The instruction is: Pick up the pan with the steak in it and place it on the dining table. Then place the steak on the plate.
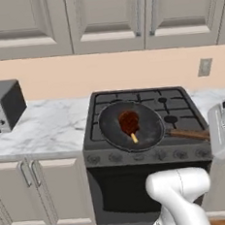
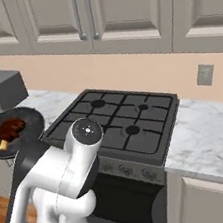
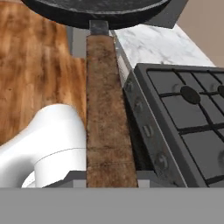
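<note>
The dark round pan (image 1: 136, 131) hangs in the air, held level by its brown wooden handle (image 1: 188, 135). My gripper (image 1: 213, 134) is shut on the handle's far end at the right edge of the left base view. The reddish-brown steak (image 1: 129, 121) with its pale bone end lies in the middle of the pan. From the right base camera the pan (image 2: 21, 119) and steak (image 2: 11, 129) float left of the stove's front corner. In the hand view the handle (image 3: 106, 109) runs up to the pan (image 3: 94, 11), with wooden floor beneath it. The dining table and the plate are out of view.
The black gas stove (image 2: 120, 120) stands against the wall between marble counters (image 1: 47, 125). A microwave (image 1: 2, 108) sits on the left counter. Wall cabinets (image 1: 105, 17) hang above. My white arm (image 2: 62, 176) fills the lower left of the right base view.
</note>
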Controlling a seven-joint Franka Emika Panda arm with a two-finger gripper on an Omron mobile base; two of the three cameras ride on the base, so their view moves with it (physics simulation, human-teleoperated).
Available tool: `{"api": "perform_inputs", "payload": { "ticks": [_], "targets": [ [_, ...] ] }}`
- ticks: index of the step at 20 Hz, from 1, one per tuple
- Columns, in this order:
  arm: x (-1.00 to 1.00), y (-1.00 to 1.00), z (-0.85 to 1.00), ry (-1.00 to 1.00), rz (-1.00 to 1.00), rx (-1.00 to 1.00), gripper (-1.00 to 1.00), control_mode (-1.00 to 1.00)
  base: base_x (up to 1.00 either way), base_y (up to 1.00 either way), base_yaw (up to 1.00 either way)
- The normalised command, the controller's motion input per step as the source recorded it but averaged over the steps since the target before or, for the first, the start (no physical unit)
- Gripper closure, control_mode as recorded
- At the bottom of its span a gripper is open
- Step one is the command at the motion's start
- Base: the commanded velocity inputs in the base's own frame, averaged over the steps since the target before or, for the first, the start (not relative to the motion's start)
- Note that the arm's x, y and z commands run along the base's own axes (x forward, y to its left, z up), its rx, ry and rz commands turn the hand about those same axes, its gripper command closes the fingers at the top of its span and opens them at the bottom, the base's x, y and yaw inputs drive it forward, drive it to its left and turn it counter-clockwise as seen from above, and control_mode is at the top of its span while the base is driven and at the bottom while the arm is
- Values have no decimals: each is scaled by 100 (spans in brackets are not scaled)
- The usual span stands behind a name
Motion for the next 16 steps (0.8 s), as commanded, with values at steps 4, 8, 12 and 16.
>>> {"api": "perform_inputs", "payload": {
  "ticks": [4,8,12,16],
  "targets": [
    [0,0,0,0,0,0,100,100,-16,0,49],
    [0,0,0,0,0,0,100,100,-11,0,50],
    [0,0,0,0,0,0,100,100,-7,0,50],
    [0,0,0,0,0,0,100,100,-1,0,50]
  ]
}}
